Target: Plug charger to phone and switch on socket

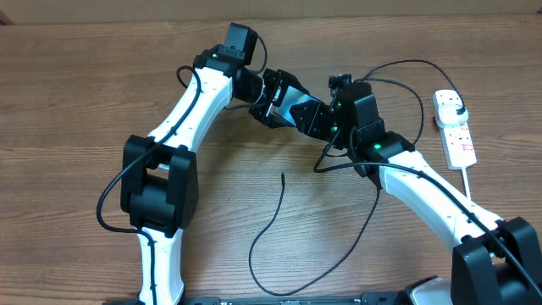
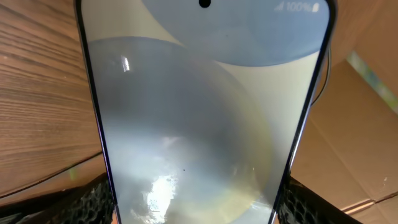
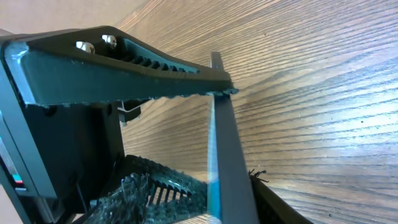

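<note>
At the table (image 1: 76, 76) — one phone (image 1: 299, 109), one charger (image 1: 275, 216), one socket (image 1: 460, 141).

Overhead: fixed above table (image 1: 76, 76), facing down at an angle, far, both arms (image 1: 182, 110) in frame. Left wrist: very near phone (image 2: 199, 124), face-on to screen. Right wrist: very near, edge-on to same phone (image 3: 227, 155), wood behind. Shared by all: phone, table.

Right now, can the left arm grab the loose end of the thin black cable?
Probably not yet. Its fingers are clamped on the slim glowing phone, so they're full. The thin black cable's loose end lies uncovered on the wooden table nearby.
</note>
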